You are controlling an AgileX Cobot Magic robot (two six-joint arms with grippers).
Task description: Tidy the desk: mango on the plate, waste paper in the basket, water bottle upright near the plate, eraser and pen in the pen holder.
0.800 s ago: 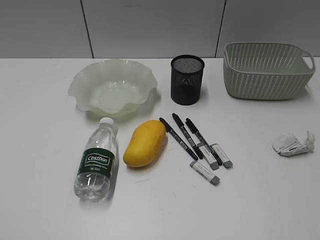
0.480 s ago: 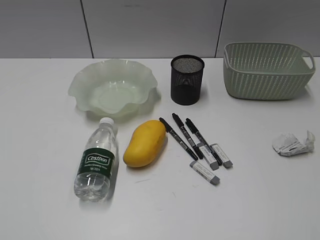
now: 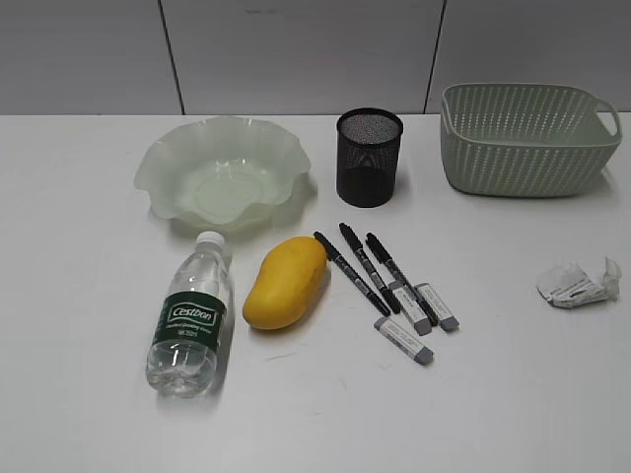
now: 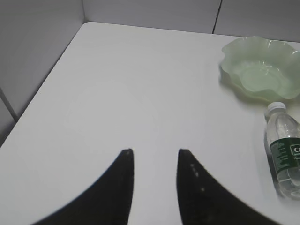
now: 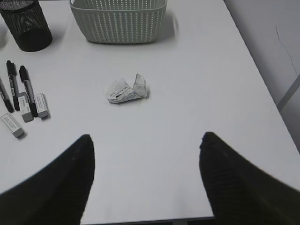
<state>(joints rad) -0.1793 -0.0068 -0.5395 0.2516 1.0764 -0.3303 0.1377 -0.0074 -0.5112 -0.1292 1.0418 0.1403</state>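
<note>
Both grippers empty: left gripper (image 4: 154, 157) jaws a bit apart over bare desk (image 4: 117, 93), right gripper (image 5: 146, 143) spread wide, short of the waste paper (image 5: 127, 89)

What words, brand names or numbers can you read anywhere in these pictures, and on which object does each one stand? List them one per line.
"Cestbon": white lettering on the dark green label of the water bottle, exterior view.
Smaller white line under it: too small to read.
Bottle label in the left wrist view: cut off at the frame edge, unreadable.
Grey print on the waste paper: too blurred to read.
Markings on the erasers and pens: too small to read.
</note>
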